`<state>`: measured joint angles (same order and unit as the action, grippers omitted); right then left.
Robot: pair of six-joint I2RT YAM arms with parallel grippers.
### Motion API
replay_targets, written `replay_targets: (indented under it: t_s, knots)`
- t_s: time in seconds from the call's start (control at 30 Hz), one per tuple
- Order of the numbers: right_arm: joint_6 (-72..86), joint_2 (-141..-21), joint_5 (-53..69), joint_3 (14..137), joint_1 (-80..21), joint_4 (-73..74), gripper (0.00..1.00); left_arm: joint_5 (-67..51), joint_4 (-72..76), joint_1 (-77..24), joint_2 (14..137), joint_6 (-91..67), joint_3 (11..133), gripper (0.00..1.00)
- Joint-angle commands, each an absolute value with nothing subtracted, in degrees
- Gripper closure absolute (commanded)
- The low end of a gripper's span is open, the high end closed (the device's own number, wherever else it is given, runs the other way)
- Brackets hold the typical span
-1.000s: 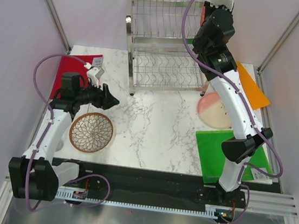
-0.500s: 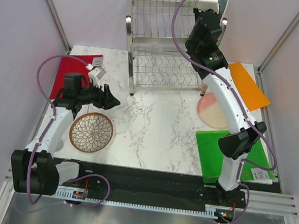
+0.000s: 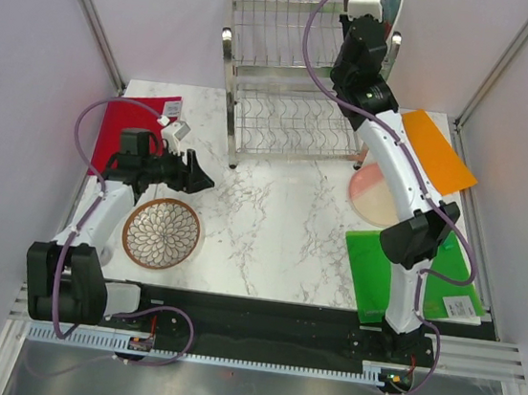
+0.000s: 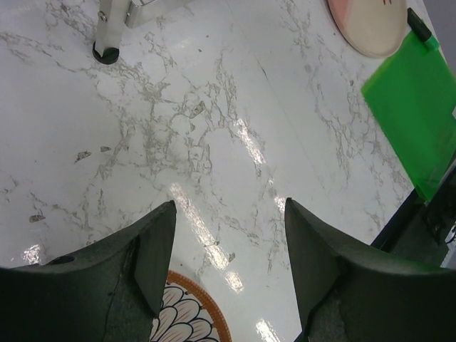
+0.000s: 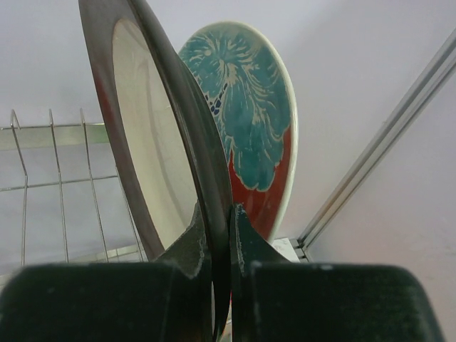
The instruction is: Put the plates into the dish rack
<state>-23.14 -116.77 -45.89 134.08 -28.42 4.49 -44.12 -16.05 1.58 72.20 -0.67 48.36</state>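
Top external: high behind the arm bases, facing down over the whole desk [image 3: 279,228].

Left wrist: low over the desk, tilted forward. It shares the green board [image 4: 420,121] and pink plate [image 4: 363,25] with the top view.

Right wrist: raised, close-range, facing forward. The dish rack [image 5: 43,178] wires at left are apparently the upper shelf.

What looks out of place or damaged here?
Nothing stands out. The right gripper pinches the metal plate by its rim at the dish rack, the red plate upright behind it; the brown plate and pink plate lie flat on the table. No spills or cracks visible.
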Motion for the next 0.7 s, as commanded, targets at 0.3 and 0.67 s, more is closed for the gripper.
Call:
replay_targets:
  t_s: [0.3, 0.67]
  knots:
    - [-20.66, -121.55, -47.80, 141.68, -25.93, 0.53, 1.00, -46.50, -13.09, 1.67, 75.14, -2.90, 50.80, 0.31]
    - [-19.86, -120.50, -49.57, 139.75, -25.93, -2.81, 1.00, -47.11, -13.10, 1.67, 76.20, -2.99, 51.59, 0.31]
